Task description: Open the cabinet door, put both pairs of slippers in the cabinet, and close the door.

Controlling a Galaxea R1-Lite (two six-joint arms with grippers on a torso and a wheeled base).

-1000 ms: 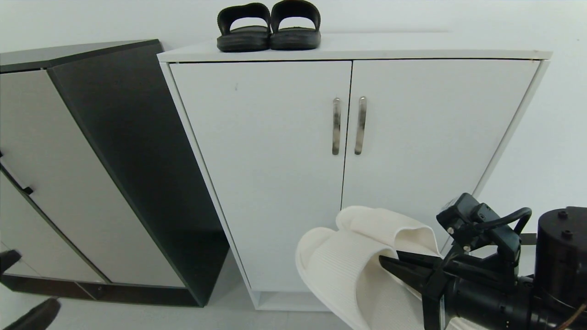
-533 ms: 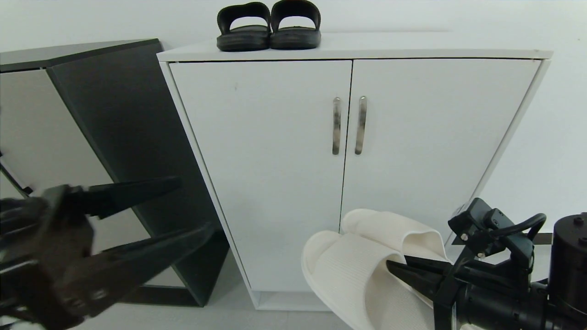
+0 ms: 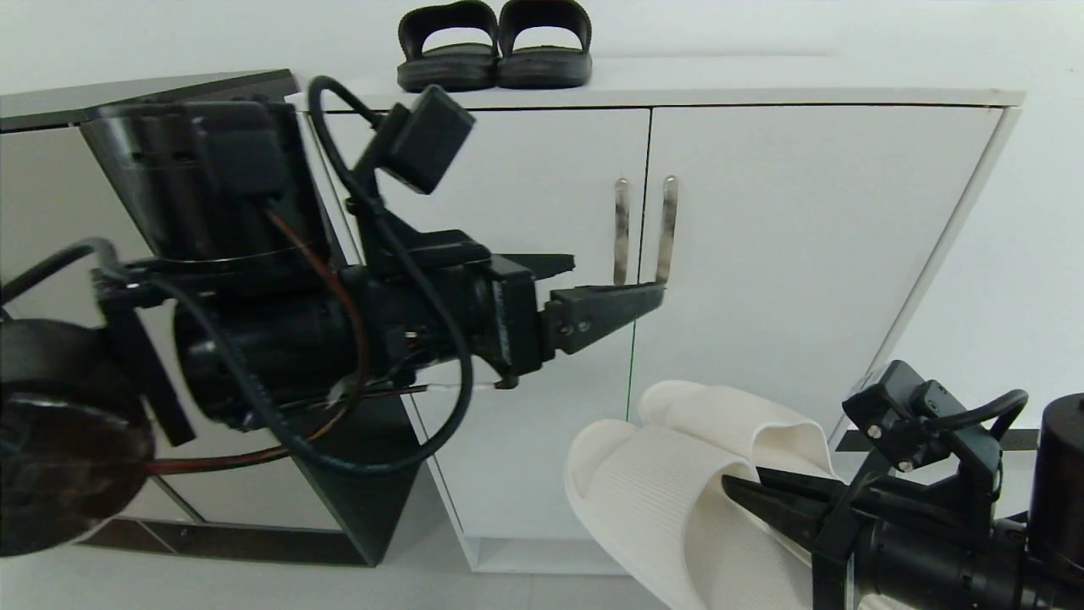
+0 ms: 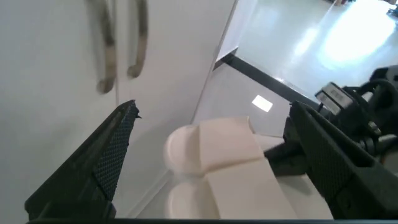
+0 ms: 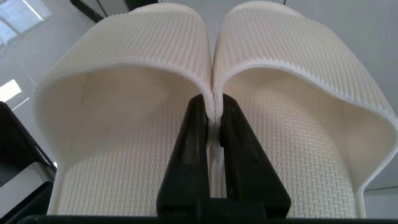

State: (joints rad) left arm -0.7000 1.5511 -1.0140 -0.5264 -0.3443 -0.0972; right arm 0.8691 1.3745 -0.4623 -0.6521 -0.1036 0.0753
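The white cabinet has both doors shut, with two metal handles side by side at the middle. A pair of black slippers rests on its top. My left gripper is open and held level, its tips just in front of the lower ends of the handles. Low at the right, my right gripper is shut on the joined inner edges of a pair of white slippers. In the right wrist view the fingers pinch both straps of the white slippers together.
A dark cabinet with grey fronts stands close against the white cabinet's left side. A white wall lies to the right. Pale floor runs along the foot of both cabinets.
My left arm has risen from the lower left and swung right, bringing its open gripper up to the door handles. The right gripper with the white slippers has barely moved.
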